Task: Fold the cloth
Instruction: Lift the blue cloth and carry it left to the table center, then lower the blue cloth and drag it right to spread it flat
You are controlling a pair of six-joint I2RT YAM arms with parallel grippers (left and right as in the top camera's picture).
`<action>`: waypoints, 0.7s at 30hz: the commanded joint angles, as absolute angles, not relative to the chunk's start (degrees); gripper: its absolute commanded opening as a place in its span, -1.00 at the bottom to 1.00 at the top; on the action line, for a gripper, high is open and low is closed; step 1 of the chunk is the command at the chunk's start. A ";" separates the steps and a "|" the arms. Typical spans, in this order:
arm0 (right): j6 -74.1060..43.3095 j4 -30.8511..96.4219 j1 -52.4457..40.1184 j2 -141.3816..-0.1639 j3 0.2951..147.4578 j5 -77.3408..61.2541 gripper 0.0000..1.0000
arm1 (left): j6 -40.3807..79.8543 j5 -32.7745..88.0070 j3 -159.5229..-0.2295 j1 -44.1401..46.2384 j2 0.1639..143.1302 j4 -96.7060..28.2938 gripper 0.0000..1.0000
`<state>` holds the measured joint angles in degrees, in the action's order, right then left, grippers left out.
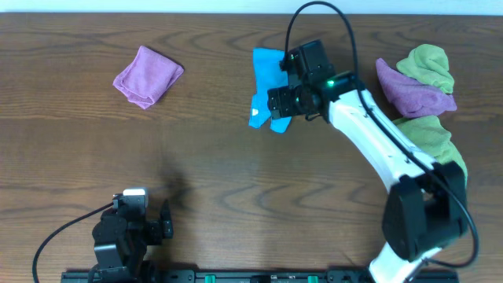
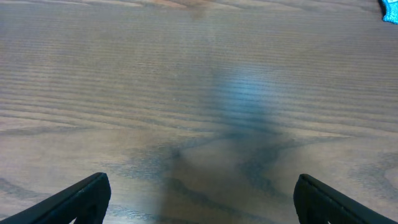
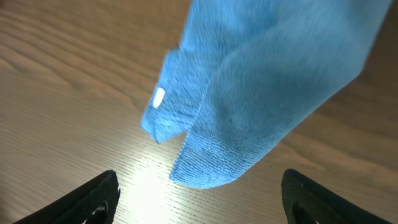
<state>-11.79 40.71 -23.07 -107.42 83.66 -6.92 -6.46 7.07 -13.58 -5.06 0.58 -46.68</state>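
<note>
- cloth [image 1: 266,75]: sky-blue terry, plain, lying rumpled and partly doubled over on the counter [image 1: 220,157], centre-back, under the right arm.
- small white tag [image 3: 159,97] at one edge; no writing legible.
- left fingers [image 2: 87,196]: spread wide over bare wood, front-left.
- right fingers [image 3: 99,196]: apart, cloth's edge just ahead, nothing gripped.

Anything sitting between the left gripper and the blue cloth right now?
No. Overhead, only bare table separates the left gripper from the cloth. The left wrist view shows the same bare wood, with the cloth's corner at its top right edge.
</note>
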 commanded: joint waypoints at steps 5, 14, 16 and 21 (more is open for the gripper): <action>-13.26 40.99 -24.23 -113.65 84.38 -7.81 0.63 | -7.70 5.96 -11.27 -4.82 0.21 -49.10 0.90; -13.23 40.88 -24.40 -116.11 84.38 -7.77 0.41 | -7.70 5.96 -11.27 -4.82 0.21 -49.10 0.91; -13.23 40.91 -24.40 -116.40 84.38 -7.77 0.32 | -7.70 5.96 -11.27 -4.82 0.21 -49.10 0.90; -13.23 40.95 -24.40 -117.36 84.38 -7.75 0.01 | -7.70 5.96 -11.27 -4.82 0.21 -49.10 0.90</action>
<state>-12.88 40.93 -23.99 -115.96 83.66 -7.53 -6.46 7.07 -13.58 -5.06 0.58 -46.65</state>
